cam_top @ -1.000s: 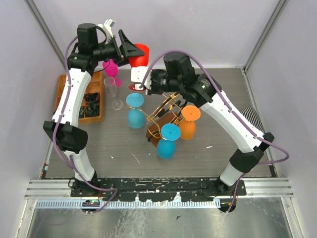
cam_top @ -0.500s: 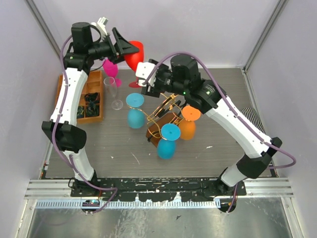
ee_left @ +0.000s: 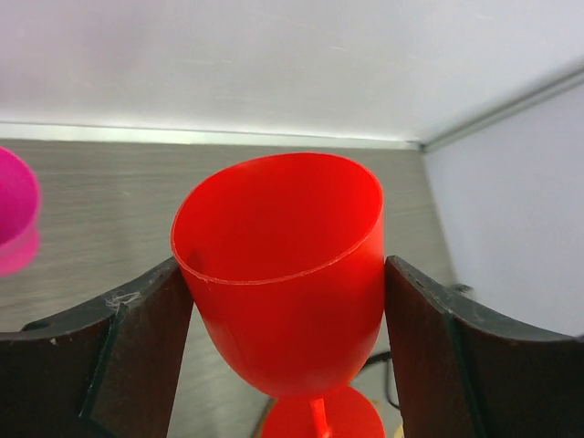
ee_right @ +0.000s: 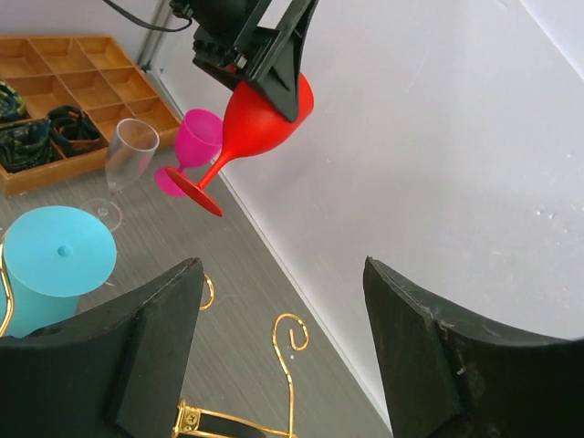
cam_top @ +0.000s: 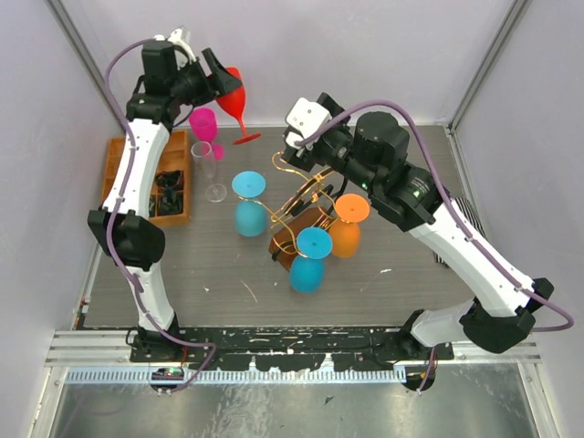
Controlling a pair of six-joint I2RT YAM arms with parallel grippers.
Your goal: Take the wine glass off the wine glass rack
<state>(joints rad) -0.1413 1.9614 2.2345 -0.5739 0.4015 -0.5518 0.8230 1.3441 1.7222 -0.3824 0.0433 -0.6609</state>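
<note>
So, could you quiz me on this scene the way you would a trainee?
1. True or false: the right gripper is holding a glass.
2. Which glass sits between the fingers of the left gripper? A. pink B. red C. clear
3. How many glasses hang upside down on the gold rack?

Key
1. False: it is open and empty.
2. B: the red glass, held tilted by its bowl.
3. Three: two blue glasses and an orange glass.
</note>
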